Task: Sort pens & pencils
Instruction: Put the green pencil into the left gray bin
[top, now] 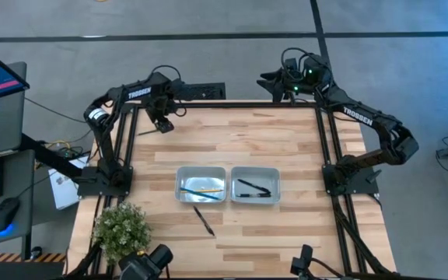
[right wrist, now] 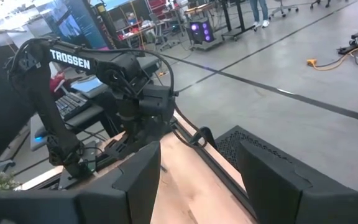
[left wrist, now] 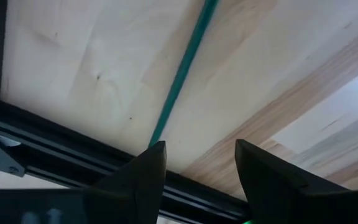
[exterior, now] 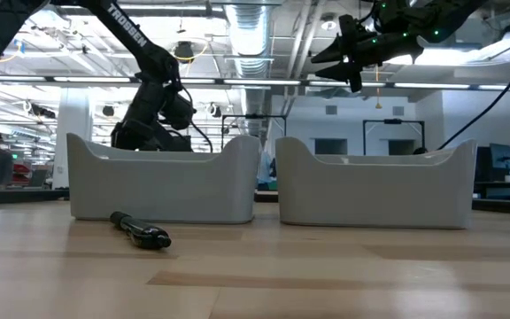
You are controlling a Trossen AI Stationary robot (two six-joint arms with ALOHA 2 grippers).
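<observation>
Green pencil (left wrist: 185, 68) fills our left wrist view, lying between the spread left gripper (left wrist: 194, 163) at the table's eleven o'clock corner. From above we see trays (top: 201, 185) holding pencils and pens; right gripper (top: 274, 81) released at one o'clock.

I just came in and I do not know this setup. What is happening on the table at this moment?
A two-arm robot is sorting pens and pencils into two grey trays. The left tray holds a yellow pencil and a blue one; the right tray holds black pens. One black pen lies on the table in front of the trays. The left claw hangs open over a green pencil near the table's far left edge. The right claw waits open above the far right corner.
</observation>
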